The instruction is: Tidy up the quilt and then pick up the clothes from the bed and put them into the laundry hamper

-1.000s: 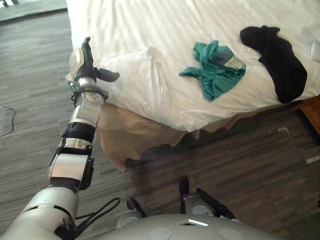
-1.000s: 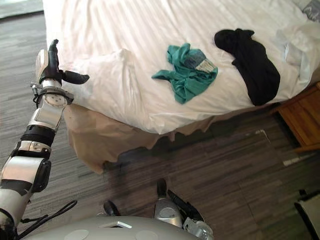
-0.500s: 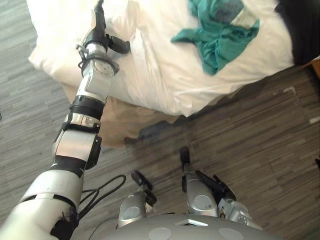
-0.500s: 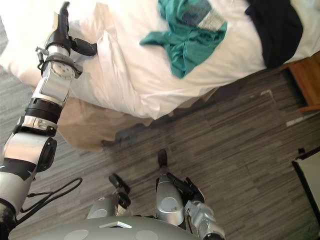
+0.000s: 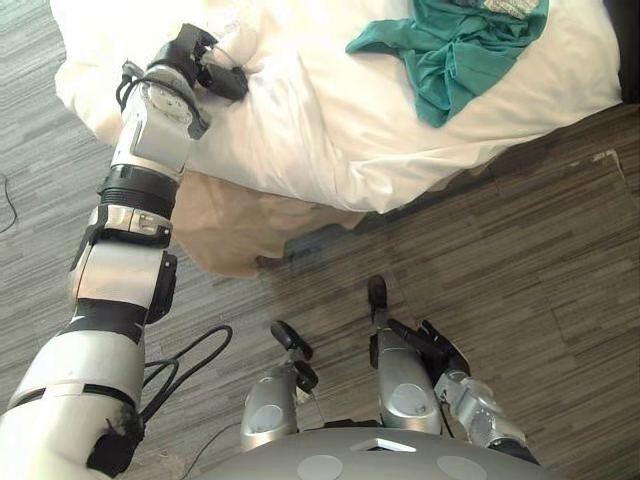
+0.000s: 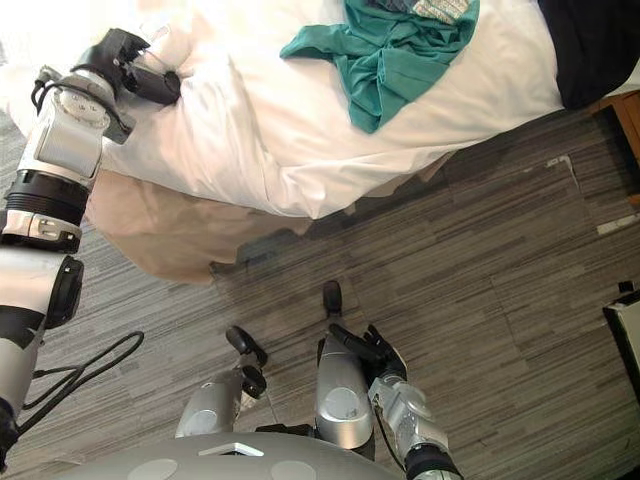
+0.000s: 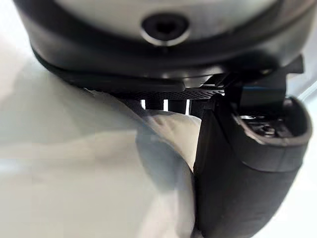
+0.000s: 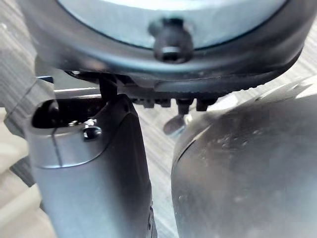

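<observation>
My left hand [image 5: 195,60] rests on the near left corner of the white quilt [image 5: 320,130], its fingers curled round a bunched fold. The left wrist view shows that fold [image 7: 114,163] pinched between the thumb [image 7: 237,188] and the fingers. A crumpled teal garment [image 5: 450,50] lies on the quilt to the right. A black garment [image 6: 590,50] lies further right at the bed's edge. My right hand [image 5: 425,345] hangs low beside my body over the floor, fingers straight, holding nothing.
A beige bed skirt [image 5: 235,230] hangs below the quilt's corner onto the grey wood-pattern floor [image 5: 520,260]. A wooden nightstand's corner [image 6: 632,115] shows at the right. A pale thing with a dark rim [image 6: 625,335] stands on the floor at the far right.
The camera has tipped down, so the bed sits higher in view. My left hand's fingers, straight before, have curled onto a fold of the quilt.
</observation>
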